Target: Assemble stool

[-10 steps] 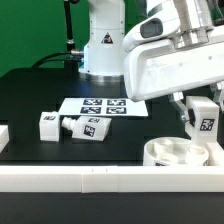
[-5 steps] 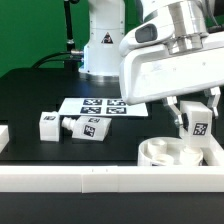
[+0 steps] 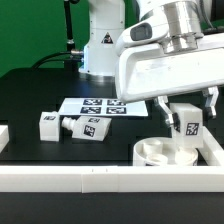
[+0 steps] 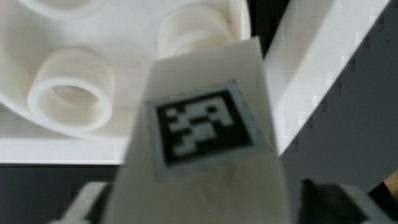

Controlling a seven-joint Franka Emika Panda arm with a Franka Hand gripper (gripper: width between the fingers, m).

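Marker board (image 3: pixel 90 104) lies flat on black table (image 3: pixel 30 90); white rail (image 3: pixel 60 179) apparently fronts it

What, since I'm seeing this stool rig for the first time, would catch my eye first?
First the tagged upright leg, which stands on the round seat at the exterior view's lower right. The gripper straddles it, and its jaws seem slightly off the leg's sides. Next, toward the exterior view's left on the black table, a lying leg and a short upright block rest in front of the marker board.
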